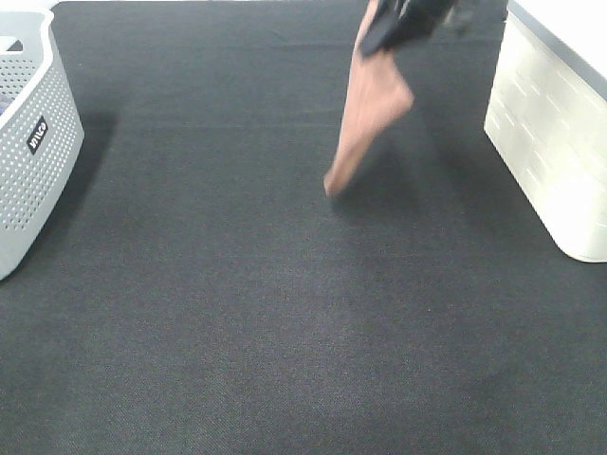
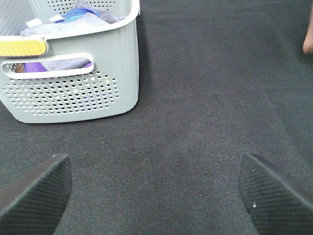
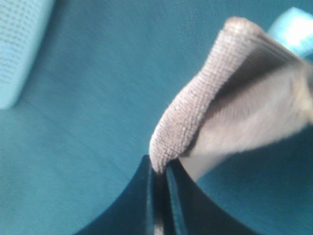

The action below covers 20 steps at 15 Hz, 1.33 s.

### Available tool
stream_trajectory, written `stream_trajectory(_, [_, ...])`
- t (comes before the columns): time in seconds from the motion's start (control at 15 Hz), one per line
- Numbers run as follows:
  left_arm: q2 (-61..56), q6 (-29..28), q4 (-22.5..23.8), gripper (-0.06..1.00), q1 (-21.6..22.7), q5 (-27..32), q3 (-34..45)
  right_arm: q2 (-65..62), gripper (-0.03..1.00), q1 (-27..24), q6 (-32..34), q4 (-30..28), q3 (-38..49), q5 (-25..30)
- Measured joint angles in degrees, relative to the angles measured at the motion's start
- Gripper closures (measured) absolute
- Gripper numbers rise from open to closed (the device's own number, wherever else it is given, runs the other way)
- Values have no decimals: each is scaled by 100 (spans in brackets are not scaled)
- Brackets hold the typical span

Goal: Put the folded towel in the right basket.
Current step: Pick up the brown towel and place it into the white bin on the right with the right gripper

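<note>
The folded towel (image 1: 370, 114) is reddish-brown and hangs in the air from my right gripper (image 1: 394, 28) at the top of the exterior high view, left of the right basket (image 1: 550, 123), a cream-white bin with a grey rim. In the right wrist view the right gripper (image 3: 159, 183) is shut on the towel (image 3: 205, 112), pinching its folded edge. My left gripper (image 2: 156, 188) is open and empty above the dark mat, its fingertips (image 2: 34, 188) wide apart. A tip of the towel (image 2: 308, 41) shows at the edge of the left wrist view.
A grey perforated basket (image 1: 33, 142) with a black label stands at the left edge; the left wrist view shows it (image 2: 73, 93) holding several cloths. A dark mat (image 1: 285, 322) covers the table between the two baskets.
</note>
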Motion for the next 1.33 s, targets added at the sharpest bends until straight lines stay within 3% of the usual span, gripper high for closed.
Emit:
stream_trajectory(0.2, [0,0,0,7,0,0,0,-395,97,0,57,-235,-132,40])
stream_trajectory(0.33, [0,0,0,7,0,0,0,-745,97,0,166,-705,-166,92])
stream_trajectory(0.47, [0,0,0,7,0,0,0,-1134,97,-264,315,-917,-166,126])
stream_trajectory(0.93, [0,0,0,7,0,0,0,-1564,97,-2504,401,-57,-172,172])
stream_trajectory(1.33, [0,0,0,7,0,0,0,-1083,97,-3312,487,0,-172,172])
